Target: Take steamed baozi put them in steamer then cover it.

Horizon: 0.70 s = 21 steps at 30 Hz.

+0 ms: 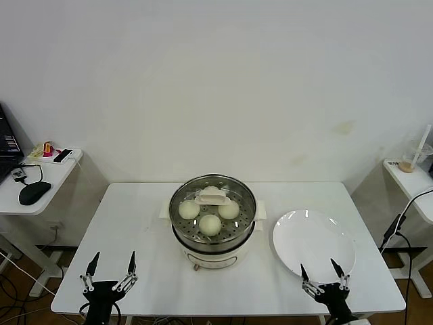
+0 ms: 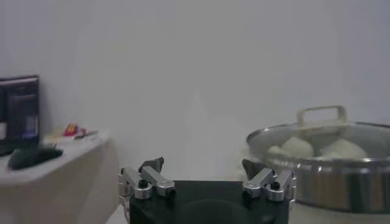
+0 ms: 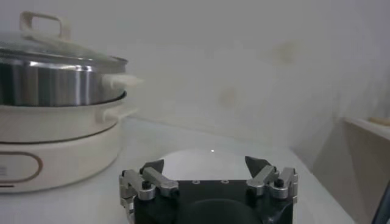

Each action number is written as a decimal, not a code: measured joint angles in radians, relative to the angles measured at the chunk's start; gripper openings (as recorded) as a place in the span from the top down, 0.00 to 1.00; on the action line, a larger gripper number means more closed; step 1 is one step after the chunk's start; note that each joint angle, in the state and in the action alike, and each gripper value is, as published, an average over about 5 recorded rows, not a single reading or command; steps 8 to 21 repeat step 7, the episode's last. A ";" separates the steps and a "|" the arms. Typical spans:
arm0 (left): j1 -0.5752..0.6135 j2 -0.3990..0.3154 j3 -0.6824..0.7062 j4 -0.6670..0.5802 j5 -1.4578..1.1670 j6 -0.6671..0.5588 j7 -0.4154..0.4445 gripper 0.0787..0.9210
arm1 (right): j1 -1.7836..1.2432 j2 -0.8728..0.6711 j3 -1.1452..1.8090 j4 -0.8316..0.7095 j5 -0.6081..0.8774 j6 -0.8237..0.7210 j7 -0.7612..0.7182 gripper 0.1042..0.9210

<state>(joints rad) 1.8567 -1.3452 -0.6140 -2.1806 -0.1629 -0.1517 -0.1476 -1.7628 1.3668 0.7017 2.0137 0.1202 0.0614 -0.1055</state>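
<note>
Cover point(image 1: 213, 196) seated on steamer point(image 1: 212, 227), baozi point(image 1: 210, 224) inside. Left end effector point(image 1: 109, 271) and right end effector point(image 1: 325, 275): apart, empty. Risk: a stray reach could dislodge cover.

We see a white desk point(image 1: 135, 223) standing against a pale wall. Near its middle rests the steamer point(image 1: 212, 233), its cream-white base directly on the surface and the cover point(image 1: 212, 203) closed on top. Just beside it, on our right, lies a flat white plate point(image 1: 313, 242), close to the steamer but apart from it.
</note>
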 measured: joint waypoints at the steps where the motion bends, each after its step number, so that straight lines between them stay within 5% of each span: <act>1: 0.000 -0.002 -0.003 0.004 -0.004 -0.004 -0.001 0.12 | -0.002 -0.001 -0.002 0.003 0.003 -0.003 0.001 0.12; 21: 0.002 -0.002 -0.017 0.024 -0.018 -0.012 -0.001 0.12 | -0.008 -0.002 -0.009 0.012 0.008 -0.013 0.004 0.12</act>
